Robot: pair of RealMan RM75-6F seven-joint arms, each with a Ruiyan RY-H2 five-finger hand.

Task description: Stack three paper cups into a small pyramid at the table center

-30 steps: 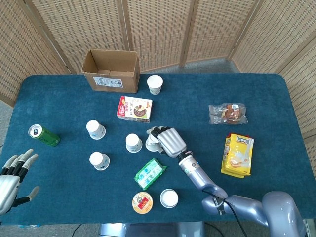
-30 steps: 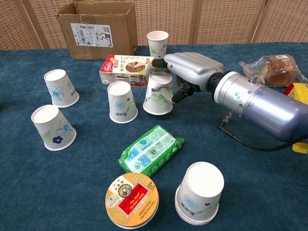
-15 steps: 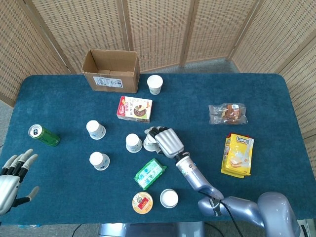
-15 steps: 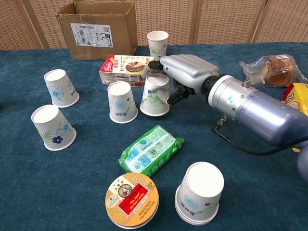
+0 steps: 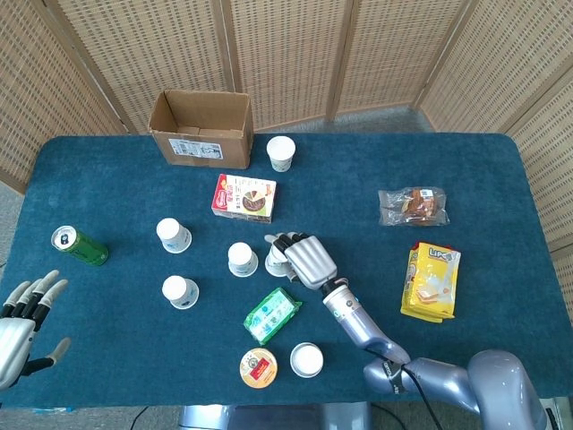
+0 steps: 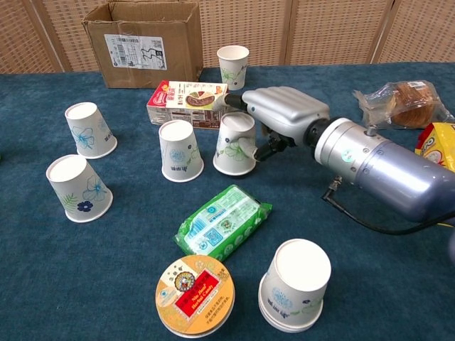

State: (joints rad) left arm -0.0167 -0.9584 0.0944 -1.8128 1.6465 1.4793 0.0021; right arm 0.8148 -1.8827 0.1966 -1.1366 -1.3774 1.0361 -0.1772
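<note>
Several white floral paper cups stand upside down on the blue table [image 5: 107,179]. My right hand [image 5: 304,258] [image 6: 284,117] grips one of them, the held cup [image 6: 236,144] [image 5: 276,261], with fingers over its top and thumb at its side; it stands upright on the cloth. A neighbour cup [image 6: 180,150] [image 5: 242,259] stands just left of it, a small gap between. Two more cups [image 6: 90,130] [image 6: 77,188] are further left. My left hand [image 5: 22,327] hangs open above the table's near left corner, holding nothing.
An upright cup [image 6: 234,65] and a cardboard box [image 6: 146,39] stand at the back, with a red snack box [image 6: 186,99] behind the held cup. A green packet [image 6: 222,219], a round tin [image 6: 195,295] and stacked cups [image 6: 295,284] lie near. A green can [image 5: 79,246] is far left; snack bags [image 5: 431,279] are at the right.
The held cup, tilted towards its neighbour half a second ago, now stands upright and a little further right. My right hand shifted right with it. The left hand has not moved.
</note>
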